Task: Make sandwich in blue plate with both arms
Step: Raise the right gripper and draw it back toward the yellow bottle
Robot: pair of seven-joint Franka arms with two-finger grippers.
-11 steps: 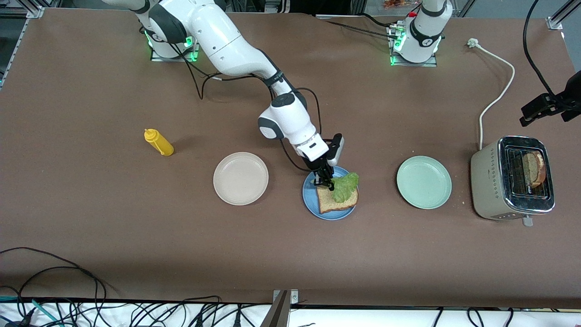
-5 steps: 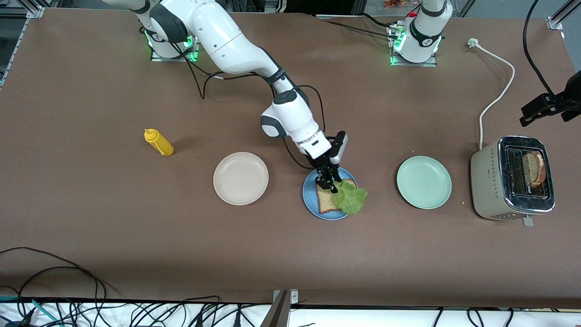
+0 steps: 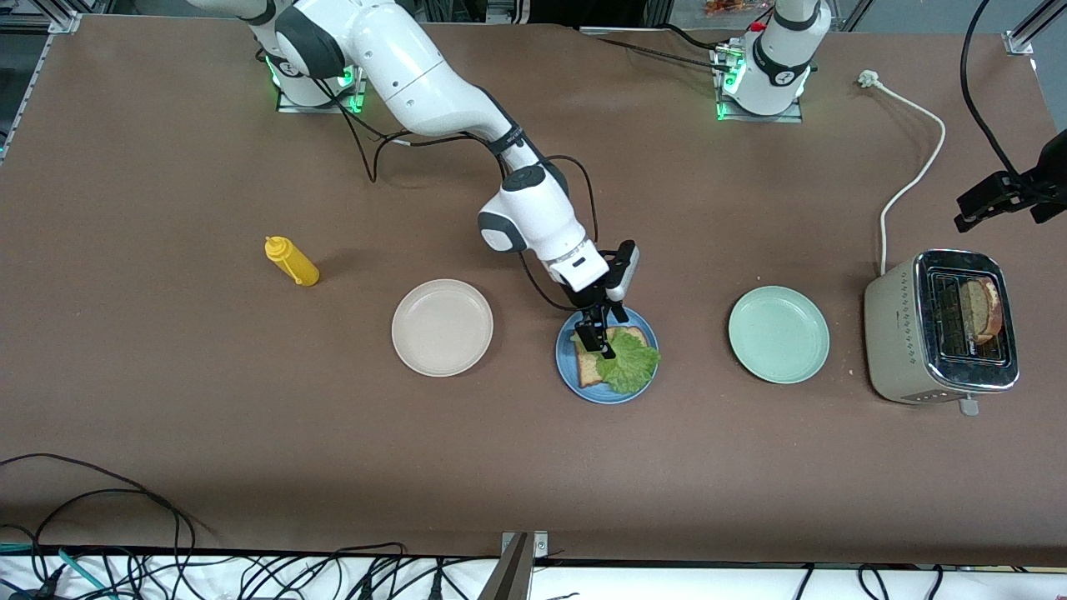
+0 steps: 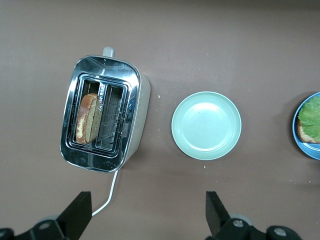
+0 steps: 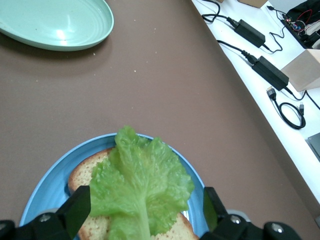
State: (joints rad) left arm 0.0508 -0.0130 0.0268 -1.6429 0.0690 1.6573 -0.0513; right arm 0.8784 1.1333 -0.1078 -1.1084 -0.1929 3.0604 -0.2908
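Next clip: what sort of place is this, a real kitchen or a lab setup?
Most likely a robotics lab staged as a kitchen task. Two arm bases are bolted to a brown-covered table, loose cables and power bricks run along its edge, and the only kitchen items are a toaster, plates and a yellow squeeze bottle.

A yellow squeeze bottle point(image 3: 291, 261) is lying tilted on the brown table point(image 3: 167, 375) toward the right arm's end, well apart from a cream-white plate point(image 3: 442, 327). A pale green plate point(image 3: 778, 334) is sitting near a silver toaster point(image 3: 940, 327) (a slice of bread point(image 3: 980, 310) is standing in one slot), whose white power cord point(image 3: 910, 167) is trailing unplugged across the table. Black cables point(image 3: 125, 533) are curling along the table edge nearest the front camera.
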